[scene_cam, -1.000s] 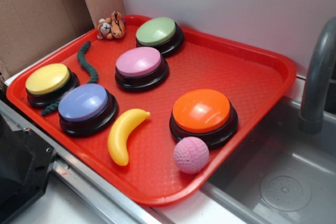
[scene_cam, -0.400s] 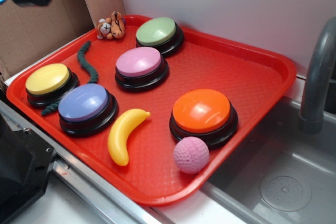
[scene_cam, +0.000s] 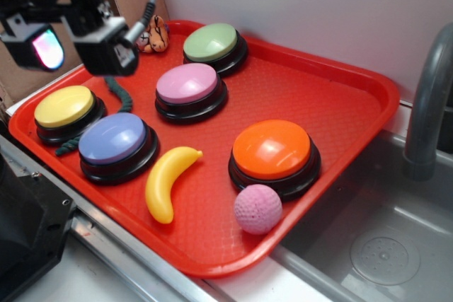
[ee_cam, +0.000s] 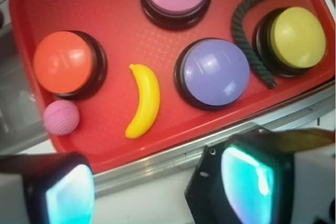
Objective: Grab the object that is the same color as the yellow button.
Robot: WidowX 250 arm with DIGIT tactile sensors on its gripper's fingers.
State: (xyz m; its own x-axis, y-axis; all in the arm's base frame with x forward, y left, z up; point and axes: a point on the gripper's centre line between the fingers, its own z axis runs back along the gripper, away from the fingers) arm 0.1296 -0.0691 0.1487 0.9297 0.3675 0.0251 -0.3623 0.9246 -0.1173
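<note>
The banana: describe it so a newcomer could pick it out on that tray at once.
Find the red tray beside the sink. On its near side, the banana lies between the purple button and the orange button. It is the only curved, glossy yellow piece; the yellow button is round on a black base.

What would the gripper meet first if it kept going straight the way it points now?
Probably bare tray near the banana. The open gripper points down; the wrist view centres between the banana and the purple button. Depth is unclear, so either could come first.
</note>
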